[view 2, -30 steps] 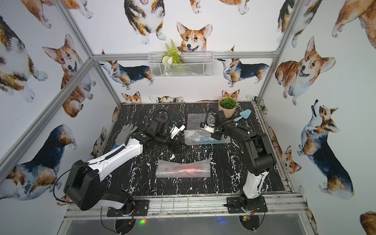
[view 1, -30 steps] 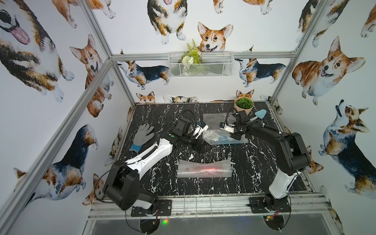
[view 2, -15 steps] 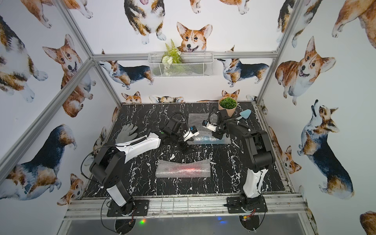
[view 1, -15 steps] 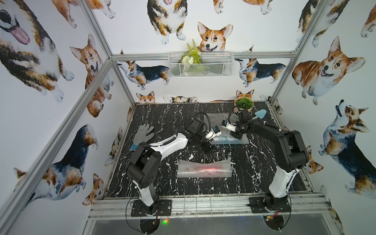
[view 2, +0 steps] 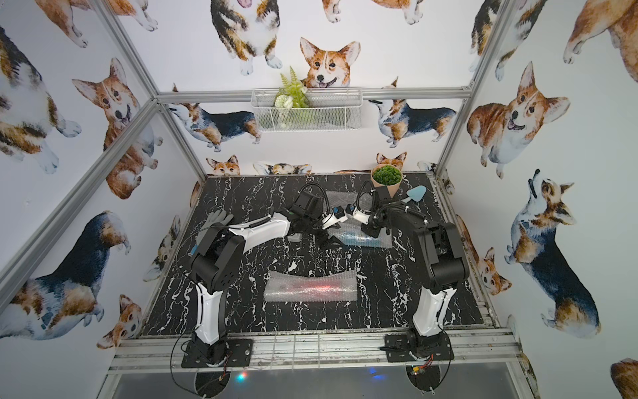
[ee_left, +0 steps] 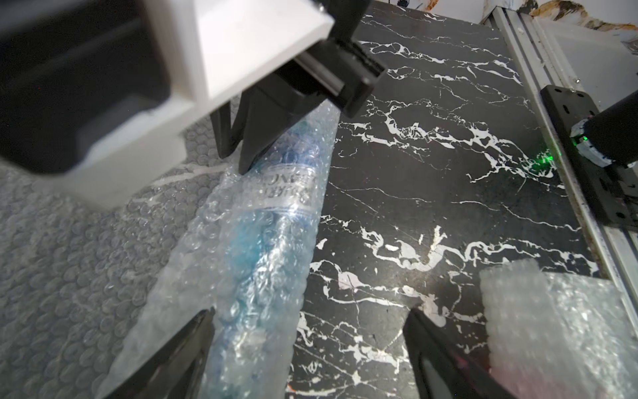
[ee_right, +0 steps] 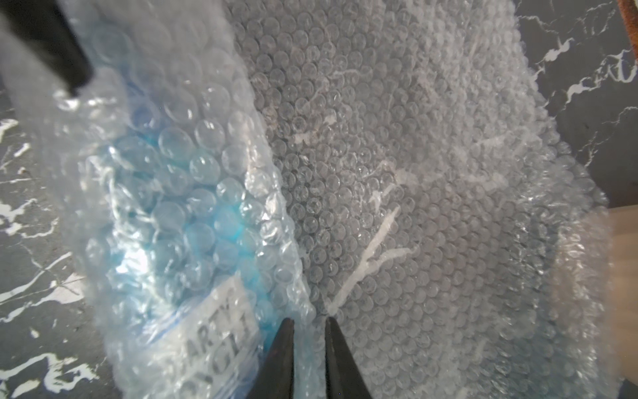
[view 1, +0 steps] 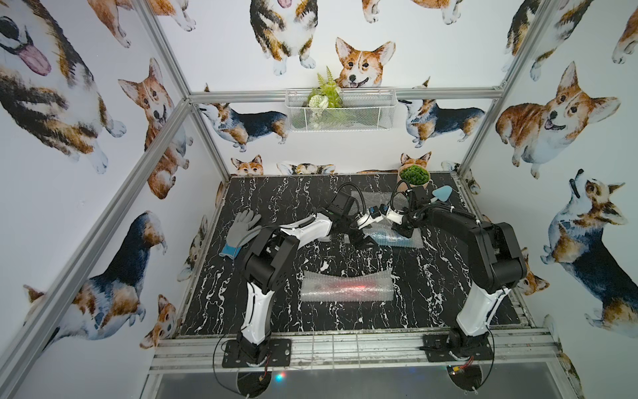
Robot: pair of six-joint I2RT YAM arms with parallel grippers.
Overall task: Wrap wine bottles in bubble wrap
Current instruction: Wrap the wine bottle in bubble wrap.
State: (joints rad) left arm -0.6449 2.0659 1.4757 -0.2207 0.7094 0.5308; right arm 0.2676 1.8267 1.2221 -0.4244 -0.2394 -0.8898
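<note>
Our right gripper (ee_right: 309,319) pinches the bubble wrap (ee_right: 414,172) fold beside the half-rolled blue bottle (ee_left: 255,241), toward the back of the table (view 1: 448,276). Our left gripper (ee_left: 309,312) gapes, released, astride it. If that thin pinch slips, we judge the springy roll unfurls.

Bright, even light; bubble wrap (ee_right: 414,207) glints, and wrist views blur up close.

Left claw (ee_left: 309,312) spread wide, right claw (ee_right: 309,321) nearly closed, both pointing down, close together.
</note>
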